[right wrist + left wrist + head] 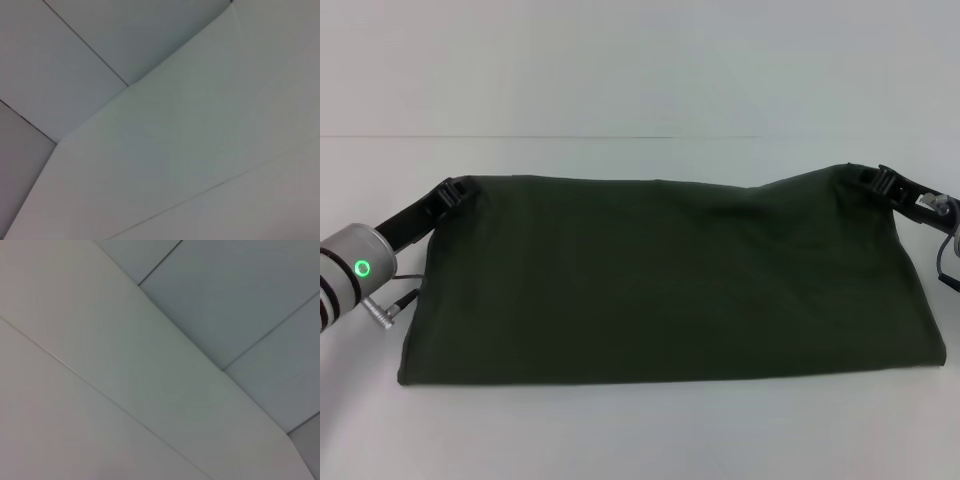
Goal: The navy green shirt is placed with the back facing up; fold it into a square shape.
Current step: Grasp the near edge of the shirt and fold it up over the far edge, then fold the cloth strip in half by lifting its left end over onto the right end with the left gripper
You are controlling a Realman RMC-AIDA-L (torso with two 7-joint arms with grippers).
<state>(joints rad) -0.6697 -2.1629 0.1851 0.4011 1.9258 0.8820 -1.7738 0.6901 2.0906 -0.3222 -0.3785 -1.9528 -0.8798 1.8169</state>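
Desk (pixel 640 440): white, carrying the folded shirt.
Navy green shirt (pixel 660 280): wide band across the middle of the desk, plain side up.
Left pincer (pixel 453 190): clamped on far left corner.
Right pincer (pixel 876 180): clamped on far right corner, lifted slightly.

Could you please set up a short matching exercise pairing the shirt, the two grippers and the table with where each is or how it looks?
Things:
1. navy green shirt
2. left gripper
3. right gripper
4. table

Descriptions:
A. white surface under everything
B. at the shirt's far corner on the robot's right
C. wide dark band folded across the middle
D. at the shirt's far corner on the robot's left

Pairs: 1-C, 2-D, 3-B, 4-A
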